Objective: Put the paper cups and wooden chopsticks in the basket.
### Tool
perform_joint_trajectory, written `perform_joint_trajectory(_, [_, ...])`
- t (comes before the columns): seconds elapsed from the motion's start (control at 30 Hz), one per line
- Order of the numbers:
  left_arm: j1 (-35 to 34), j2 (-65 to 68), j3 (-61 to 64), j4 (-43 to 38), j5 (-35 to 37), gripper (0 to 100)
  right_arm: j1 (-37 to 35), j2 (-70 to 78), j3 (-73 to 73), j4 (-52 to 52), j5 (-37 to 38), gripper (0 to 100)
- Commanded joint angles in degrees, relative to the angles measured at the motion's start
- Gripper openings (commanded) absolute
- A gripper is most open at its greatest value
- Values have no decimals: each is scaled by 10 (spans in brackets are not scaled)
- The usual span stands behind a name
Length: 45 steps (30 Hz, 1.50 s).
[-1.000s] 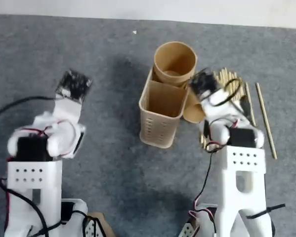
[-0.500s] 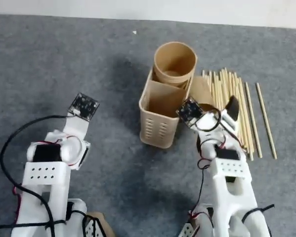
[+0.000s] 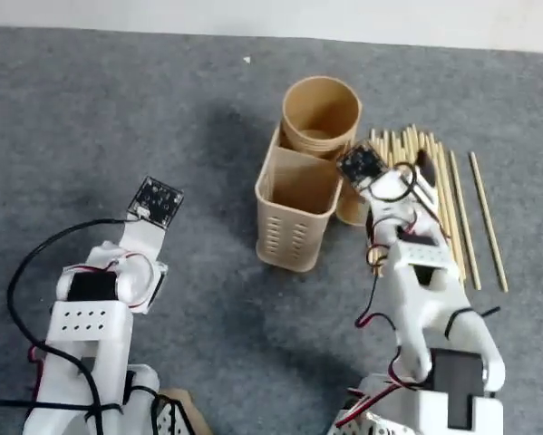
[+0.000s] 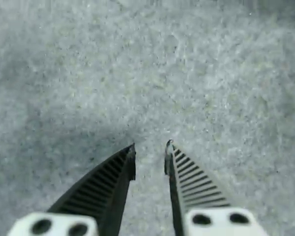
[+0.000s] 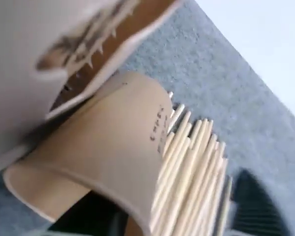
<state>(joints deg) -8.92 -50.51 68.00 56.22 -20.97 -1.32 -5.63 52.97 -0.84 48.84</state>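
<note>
The tan basket stands mid-table with a stack of paper cups upright in its far compartment. Another paper cup lies on its side against the basket's right wall. To its right lies a pile of wooden chopsticks, with a single stick farther right. My right gripper hovers open over the lying cup and the pile's edge, one dark finger beyond the sticks. My left gripper hangs over bare carpet, open by a narrow gap and holding nothing.
Grey carpet covers the whole table. The left arm sits well to the left of the basket. A pale wall strip runs along the far edge. Open carpet lies in front of the basket.
The left arm has lowered toward the carpet. The right arm pulled back, then came forward again over the lying cup. Cups, basket and sticks stay put.
</note>
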Motion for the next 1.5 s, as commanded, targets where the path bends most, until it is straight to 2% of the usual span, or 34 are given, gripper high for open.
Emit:
perform_joint_trajectory(0.0, [29, -9, 1, -11, -2, 133, 22, 20, -8, 0, -63, 34])
perform_joint_trajectory(0.1, [30, -9, 14, -30, -2, 132, 47, -29, -9, 45, -103, 10])
perform_joint_trajectory(0.2, [30, -9, 29, -56, -2, 131, 63, -112, -27, 172, -105, 7])
perform_joint_trajectory(0.43, [30, -9, 31, -57, -2, 130, 61, -319, -153, 521, -121, 6])
perform_joint_trajectory(0.53, [30, -9, 31, -57, -2, 130, 61, -367, -227, 615, -146, 6])
perform_joint_trajectory(0.77, [30, -9, 32, -57, -2, 130, 42, -362, -422, 809, -149, 6])
perform_joint_trajectory(0.87, [30, -9, 32, -58, -1, 130, 9, -309, -562, 899, -152, 6])
perform_joint_trajectory(1.0, [30, -9, 32, -58, -1, 130, -4, -191, -796, 1007, -196, 6])
perform_joint_trajectory(1.1, [31, -9, 32, -58, -1, 130, -7, -120, -951, 1019, -240, 6])
perform_joint_trajectory(1.17, [37, -9, 32, -56, -1, 130, -10, -95, -993, 1019, -262, 6])
perform_joint_trajectory(1.47, [45, -9, 33, -56, -1, 130, -94, -83, -954, 1020, -274, 6])
